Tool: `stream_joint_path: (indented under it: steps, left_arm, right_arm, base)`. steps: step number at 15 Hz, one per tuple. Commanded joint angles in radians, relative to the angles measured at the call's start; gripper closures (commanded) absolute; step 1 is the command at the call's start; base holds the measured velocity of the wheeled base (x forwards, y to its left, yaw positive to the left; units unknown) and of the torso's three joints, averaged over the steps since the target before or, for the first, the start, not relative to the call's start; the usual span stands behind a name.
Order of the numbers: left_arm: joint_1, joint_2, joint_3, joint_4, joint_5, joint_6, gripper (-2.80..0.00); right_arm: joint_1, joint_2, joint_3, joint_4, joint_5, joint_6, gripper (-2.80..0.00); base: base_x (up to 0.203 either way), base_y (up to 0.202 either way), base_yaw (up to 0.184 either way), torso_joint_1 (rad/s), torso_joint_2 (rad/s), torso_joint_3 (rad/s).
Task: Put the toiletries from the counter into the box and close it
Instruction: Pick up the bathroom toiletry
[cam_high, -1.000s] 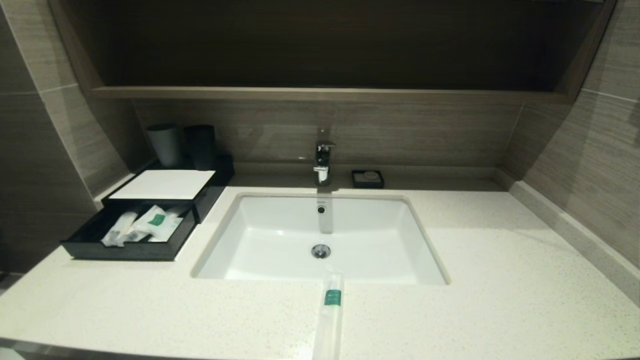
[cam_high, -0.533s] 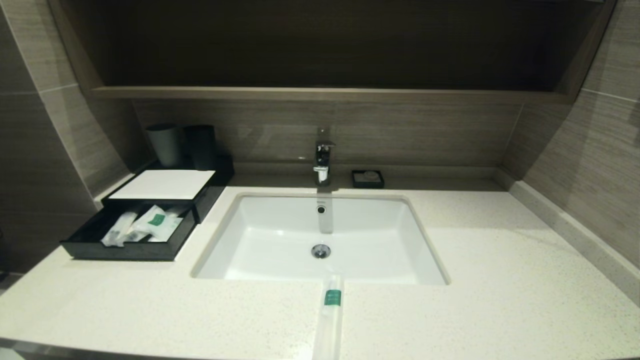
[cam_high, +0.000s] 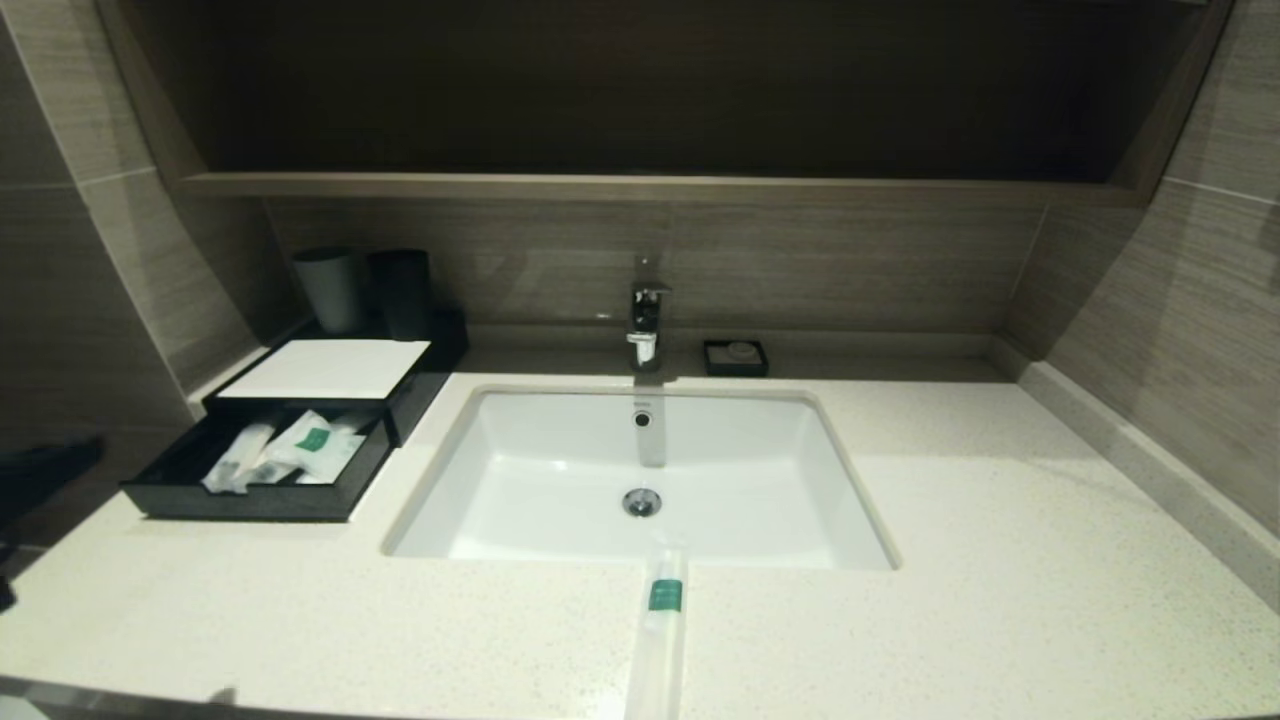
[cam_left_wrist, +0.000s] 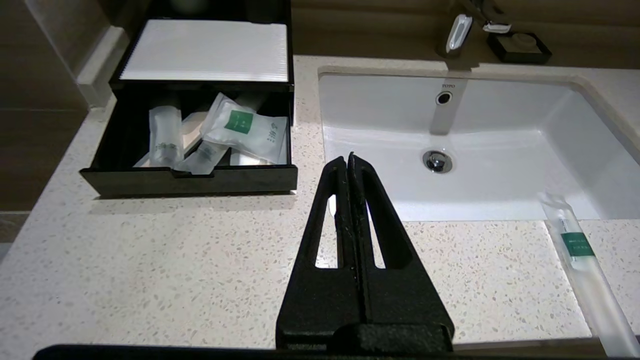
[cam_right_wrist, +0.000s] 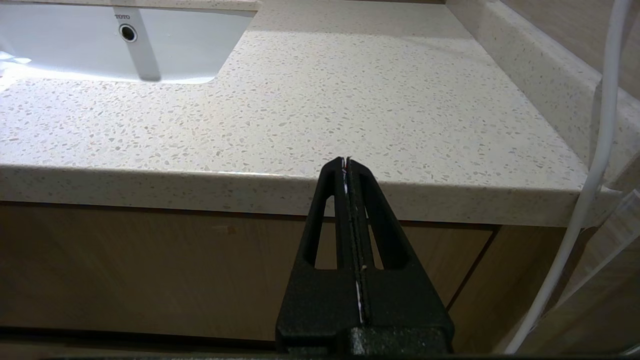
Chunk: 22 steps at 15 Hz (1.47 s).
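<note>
Above the counter, left pincer and right pincer are pressed together, empty.

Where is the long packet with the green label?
In the head view, the long packet lies on the counter, at the sink's front rim, near the middle.

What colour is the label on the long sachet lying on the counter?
Green, clearest in the left wrist view, on the long translucent plastic sachet.

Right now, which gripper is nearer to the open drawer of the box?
Left. The left gripper hangs shut above the counter, just in front of the box and its open drawer. The right gripper, also shut, sits low before the counter's front edge, on the far side of the sink.
</note>
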Motion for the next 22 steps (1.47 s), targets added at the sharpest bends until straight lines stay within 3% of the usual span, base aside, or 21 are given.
stream_joint_path:
  steps: [1,4,11,13,19,22]
  left_arm:
    - [-0.032,0.187,-0.054,0.001,0.001,-0.005,0.0]
    - [-0.103,0.288,-0.111,0.009,0.009,-0.008,0.0]
    - [-0.166,0.489,-0.206,0.018,0.023,-0.024,0.0]
    - [-0.215,0.527,-0.253,0.042,0.043,-0.055,0.0]
    - [-0.353,0.663,-0.452,0.212,0.109,-0.159,0.0]
    - [-0.418,0.729,-0.539,0.315,0.122,-0.18,0.0]
  right_arm:
    - [0.0,0.0,0.001,0.0,0.001,0.0,0.0]
    - [0.0,0.0,0.002,0.0,0.001,0.0,0.0]
    - [0.0,0.001,0.002,0.0,0.001,0.0,0.0]
    - [0.0,0.001,0.002,0.0,0.001,0.0,0.0]
    - [0.0,0.001,0.002,0.0,0.001,0.0,0.0]
    - [0.0,0.001,0.002,0.0,0.001,0.0,0.0]
  base:
    - [0.0,0.0,0.0,0.0,0.0,0.0]
    - [0.0,0.0,0.0,0.0,0.0,0.0]
    - [0.0,0.0,0.0,0.0,0.0,0.0]
    - [0.0,0.0,0.0,0.0,0.0,0.0]
    - [0.0,0.0,0.0,0.0,0.0,0.0]
    - [0.0,0.0,0.0,0.0,0.0,0.0]
